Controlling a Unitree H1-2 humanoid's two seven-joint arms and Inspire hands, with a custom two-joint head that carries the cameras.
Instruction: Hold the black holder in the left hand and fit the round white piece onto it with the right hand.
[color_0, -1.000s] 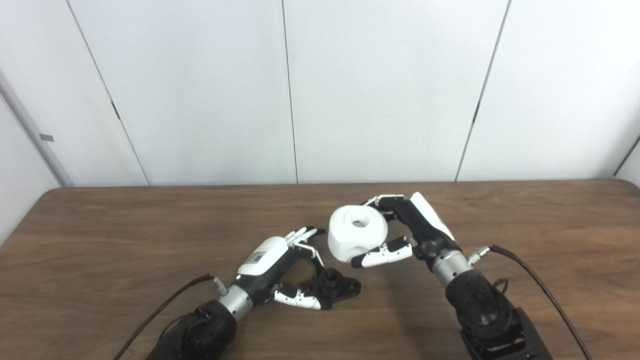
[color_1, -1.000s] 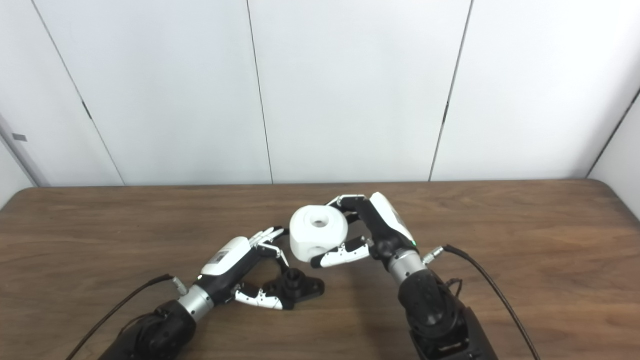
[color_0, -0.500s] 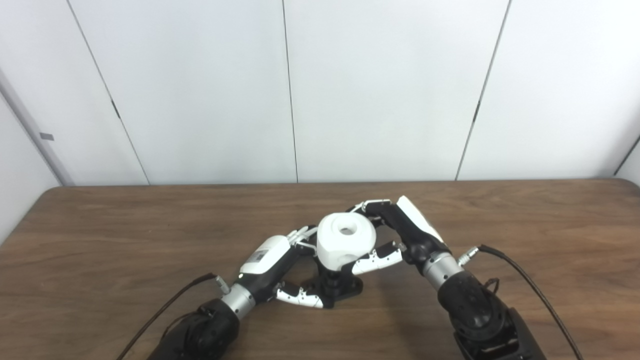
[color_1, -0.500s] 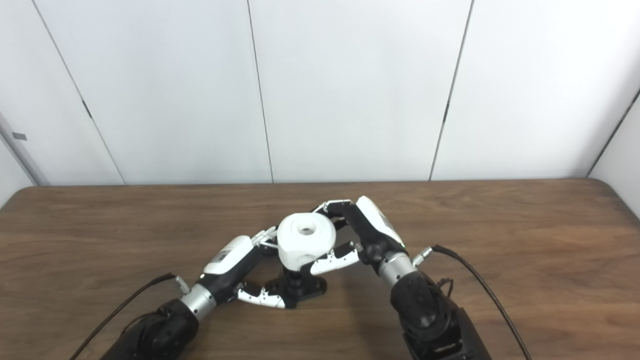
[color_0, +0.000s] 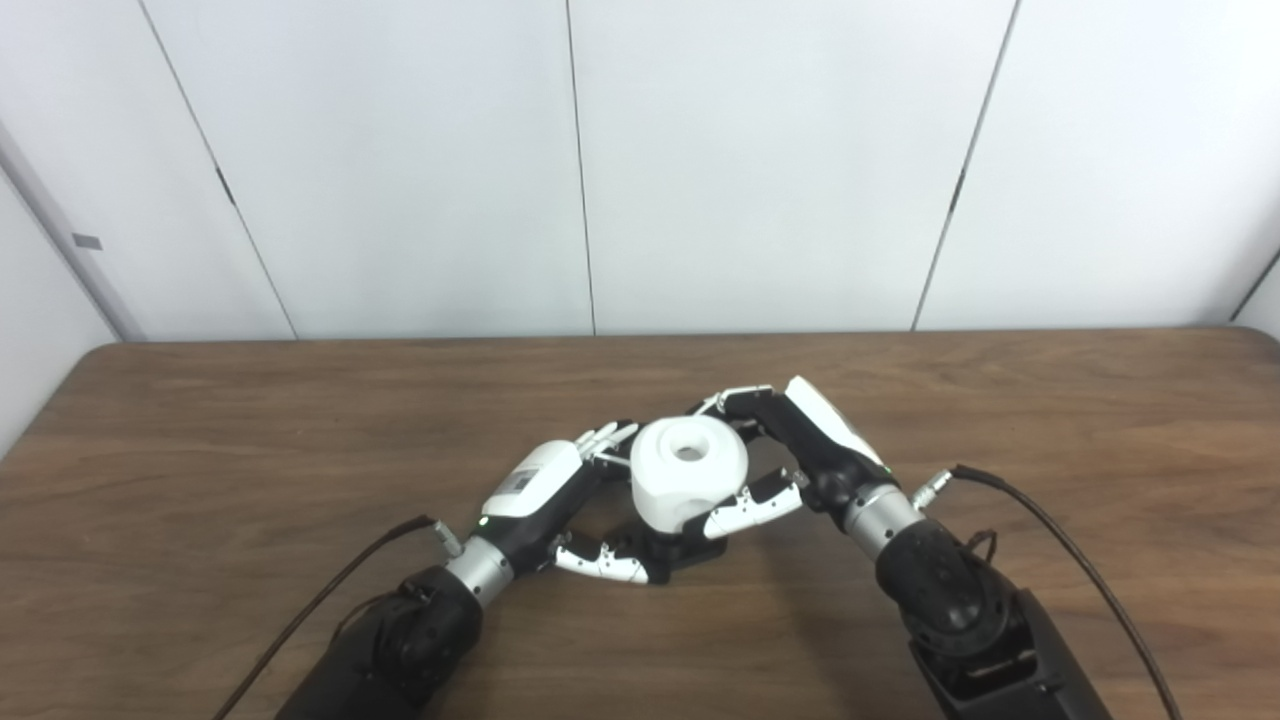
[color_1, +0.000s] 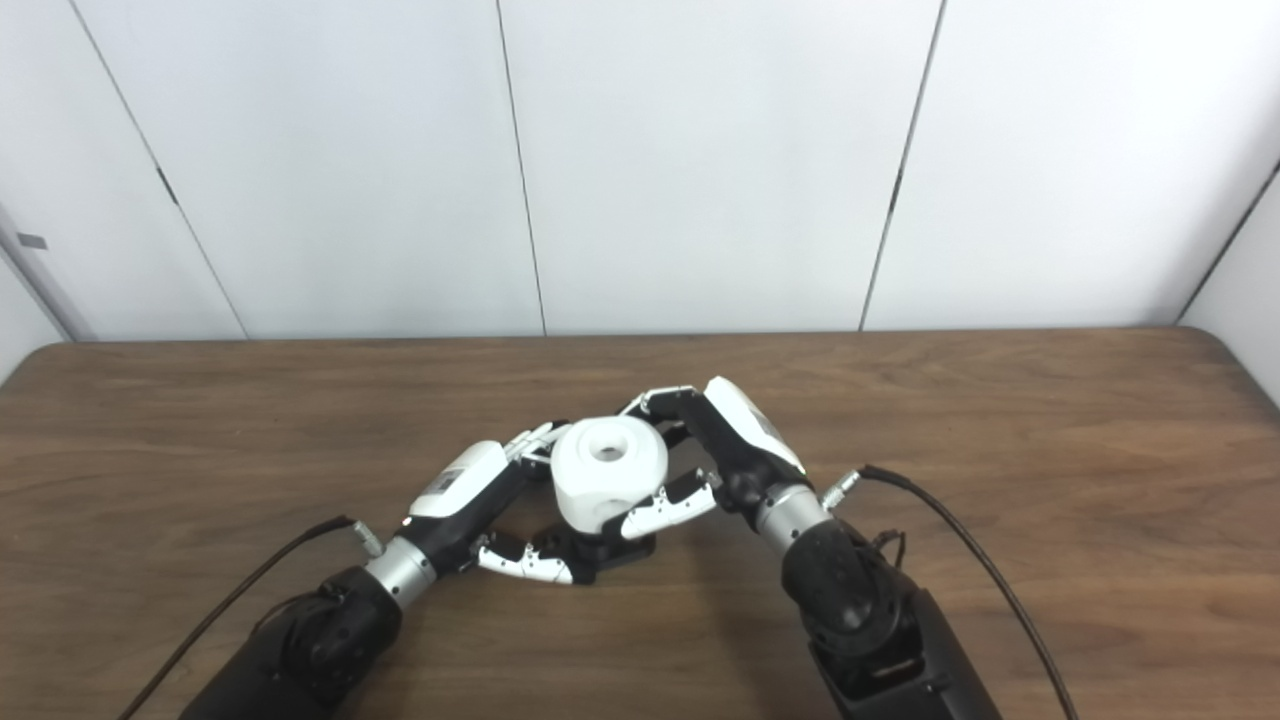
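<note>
The round white piece (color_0: 688, 483), with a hole in its top, sits directly over the black holder (color_0: 668, 552); only the holder's base shows beneath it on the table. My right hand (color_0: 790, 455) is shut on the white piece, fingers behind it and thumb at its front. My left hand (color_0: 560, 505) is shut on the black holder, its thumb along the base at the front and its fingers curled round the far side beside the white piece. The holder's post is hidden under the white piece.
The brown wooden table (color_0: 200, 470) stretches wide on both sides of the hands, ending at a white panelled wall (color_0: 400, 160) behind. A black cable (color_0: 1040, 525) trails from the right wrist, another cable (color_0: 330, 600) from the left.
My right hand has carried the white piece left and down, from beside the holder to directly over it. The left hand has kept its hold. The camera has tilted a little.
</note>
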